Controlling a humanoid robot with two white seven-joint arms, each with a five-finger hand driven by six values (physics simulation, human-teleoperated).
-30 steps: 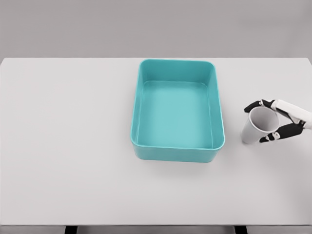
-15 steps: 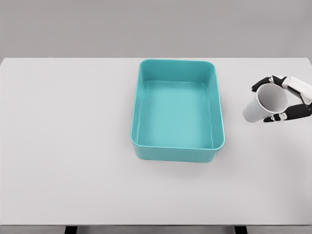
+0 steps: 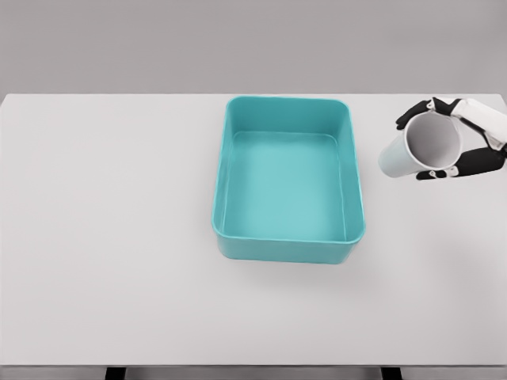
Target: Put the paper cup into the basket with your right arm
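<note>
- Right hand [image 3: 463,138]: enters from the right edge of the head view, its black fingers [image 3: 413,115] curled around the upper part of the paper cup, clamped on it from both sides.
- Paper cup [image 3: 420,149]: white, held by the right hand to the right of the basket and apart from it. It is tilted, with its open mouth turned up and toward the camera and its base pointing down and to the left, toward the basket. Whether the base touches the table cannot be told with certainty; no contact shows.
- Basket [image 3: 355,187]: teal, rectangular with rounded corners, standing flat near the middle of the table, its long side running away from the camera. Its interior shows only the bare teal floor.
- Table [image 3: 111,237]: white, flat surface carrying the basket; a grey wall lies behind it.
</note>
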